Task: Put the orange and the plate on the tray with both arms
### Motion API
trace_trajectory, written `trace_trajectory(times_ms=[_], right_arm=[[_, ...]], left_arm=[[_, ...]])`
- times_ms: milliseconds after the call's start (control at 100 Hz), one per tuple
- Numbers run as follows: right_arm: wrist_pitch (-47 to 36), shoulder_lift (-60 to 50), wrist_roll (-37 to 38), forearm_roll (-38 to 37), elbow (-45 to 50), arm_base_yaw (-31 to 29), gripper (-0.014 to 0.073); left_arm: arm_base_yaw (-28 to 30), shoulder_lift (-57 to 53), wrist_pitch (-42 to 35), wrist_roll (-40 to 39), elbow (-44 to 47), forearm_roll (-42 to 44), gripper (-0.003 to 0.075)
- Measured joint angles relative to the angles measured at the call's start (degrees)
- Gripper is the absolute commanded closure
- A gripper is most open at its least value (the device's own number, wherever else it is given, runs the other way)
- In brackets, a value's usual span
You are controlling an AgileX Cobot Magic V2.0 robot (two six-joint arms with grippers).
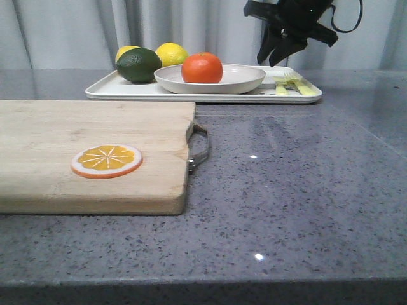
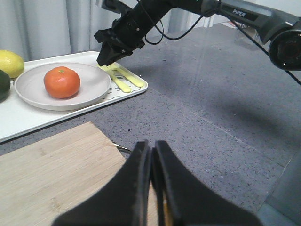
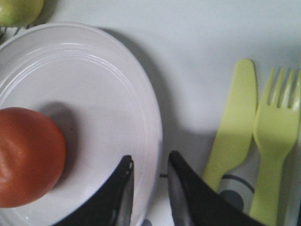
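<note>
Nearest us, over the board [image 1: 95, 152] with its orange slice [image 1: 106, 161], our left gripper [image 2: 151, 160] hangs pressed closed and empty, held back since nothing remains for it to carry. Farther off, the orange [image 1: 202, 68] sits in the plate [image 1: 245, 79] on the tray [image 1: 127, 89]; our right gripper [image 3: 149, 181] hovers just above the rim, jaws slightly parted astride it, gripping nothing, apparently after letting go

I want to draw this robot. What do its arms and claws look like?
Both are black. The right arm is a slim black tube with white "PIPER" lettering and thin black cables looping beside it, ending in a chunky right gripper. The left gripper has two smooth, tapering black fingers; the right one's look alike, with paler inner faces.
</note>
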Motion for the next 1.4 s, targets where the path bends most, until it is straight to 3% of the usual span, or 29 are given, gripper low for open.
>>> trace_trajectory(times_ms=[100,290,470,890,1160,1400], right_arm=[[2.76,-1.85,0.0,-1.18,0.0,0.0,0.0417],[9.14,-5.36,0.0,-3.69,0.0,0.0,0.0669],[12.87,-9.49,0.0,-7.05,0.0,0.0,0.0661],[12.96,-24.38,-1.13,-8.31,2.8,0.0,0.0661],[12.72,-39.57,-2.92,-8.62,17.62,0.0,0.0661],[6.04,-54.9,-4.61,-8.76,35.6,0.0,0.0661]], left_arm=[[0.0,0.0,0.0,0.0,0.0,0.0,0.074],[0.0,0.0,0.0,0.0,0.0,0.0,0.0741],[0.0,0.0,0.0,0.0,0.0,0.0,0.0741],[0.0,0.0,0.0,0.0,0.0,0.0,0.0741],[0.0,0.0,0.0,0.0,0.0,0.0,0.0741],[0.0,0.0,0.0,0.0,0.12,0.0,0.0741]])
